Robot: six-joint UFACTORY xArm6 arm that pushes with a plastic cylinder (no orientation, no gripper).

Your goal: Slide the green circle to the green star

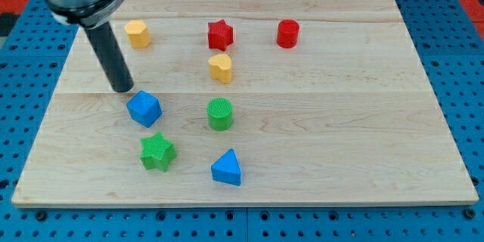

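Nothing done yet: the green circle sits apart from the green star. My tip rests beside the blue block, pushing nothing.

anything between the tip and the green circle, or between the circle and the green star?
My tip sits at the view's left, just above the blue cube, which lies partly between it and the green circle. From the circle down-left to the green star, no block visibly stands in the way.

We see a yellow hexagon, red star, red cylinder, yellow heart, blue cube and blue triangle on the desk
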